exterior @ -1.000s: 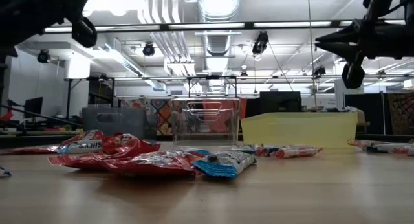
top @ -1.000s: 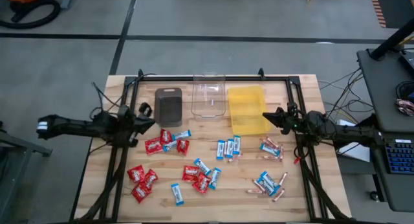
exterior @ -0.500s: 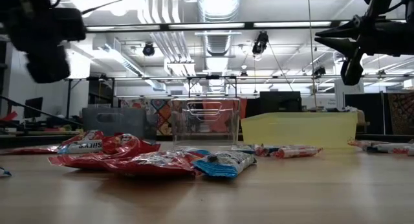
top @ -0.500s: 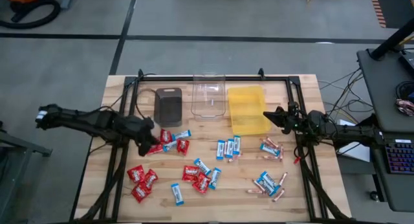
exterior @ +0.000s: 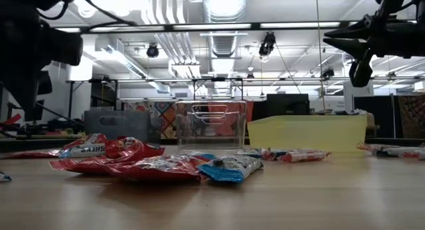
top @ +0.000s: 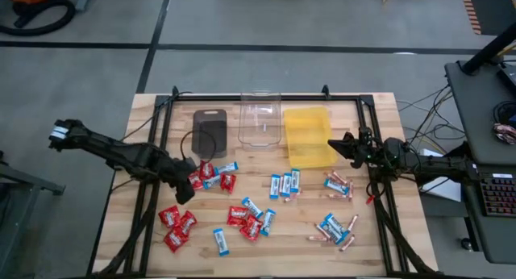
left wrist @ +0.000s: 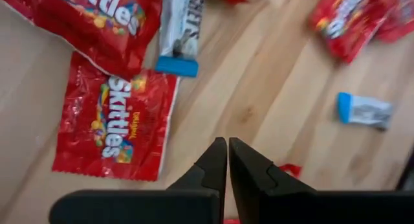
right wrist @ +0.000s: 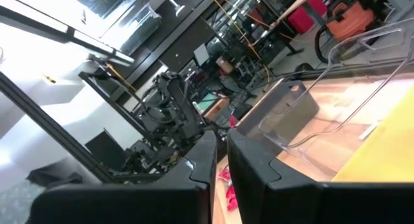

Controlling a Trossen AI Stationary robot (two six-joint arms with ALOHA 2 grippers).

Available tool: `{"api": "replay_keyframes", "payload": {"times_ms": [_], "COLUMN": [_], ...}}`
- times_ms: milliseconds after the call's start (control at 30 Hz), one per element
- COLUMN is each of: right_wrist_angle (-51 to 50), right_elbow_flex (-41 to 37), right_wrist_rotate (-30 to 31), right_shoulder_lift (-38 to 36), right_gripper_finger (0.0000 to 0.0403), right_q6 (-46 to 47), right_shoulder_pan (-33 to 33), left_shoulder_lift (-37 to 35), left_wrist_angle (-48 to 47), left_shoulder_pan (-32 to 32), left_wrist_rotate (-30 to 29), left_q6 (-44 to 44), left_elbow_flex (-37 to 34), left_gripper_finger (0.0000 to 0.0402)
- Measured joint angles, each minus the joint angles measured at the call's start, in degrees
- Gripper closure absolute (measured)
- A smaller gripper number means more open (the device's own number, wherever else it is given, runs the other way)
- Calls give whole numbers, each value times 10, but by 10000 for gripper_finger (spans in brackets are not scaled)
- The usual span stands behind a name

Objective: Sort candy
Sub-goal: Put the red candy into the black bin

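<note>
**Left arm over the red packets, nothing picked yet**

Left gripper [top: 184,188] low over the table's left side, jaws pressed together, holding nothing; a red packet [left wrist: 113,125] just beside the tips, blue-and-white bar [left wrist: 181,31] farther on. Probably lining up on that packet, so needs to spread before any grab. Right gripper [top: 335,143] parked at the yellow tray [top: 300,122], jaws likewise closed, empty, prob. waiting. Candy all loose on the wood: reds left, blues mid, pinkish-copper sticks [top: 337,185] right. Dark tray [top: 211,132] and clear tray [top: 260,124] at the back edge, presumably one per kind.
</note>
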Motion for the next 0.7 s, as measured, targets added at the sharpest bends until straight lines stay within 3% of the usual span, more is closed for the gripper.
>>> {"api": "replay_keyframes", "payload": {"times_ms": [133, 300, 500, 700], "right_wrist_angle": [0, -1, -4, -5], "right_elbow_flex": [0, 0, 0, 0], "right_wrist_rotate": [-8, -23, -39, -39], "right_shoulder_lift": [0, 0, 0, 0], "right_gripper_finger": [348, 319, 298, 296], "right_q6": [0, -2, -10, -25], "right_shoulder_pan": [0, 0, 0, 0], "left_shoulder_lift": [30, 65, 122, 181], "left_wrist_angle": [-1, -1, -3, -9], "left_shoulder_pan": [-2, -21, -33, -33], "left_wrist_rotate": [0, -23, -106, -139], "left_q6": [73, 179, 145, 109], "left_elbow_flex": [0, 0, -1, -1], "left_gripper_finger": [360, 285, 209, 200]}}
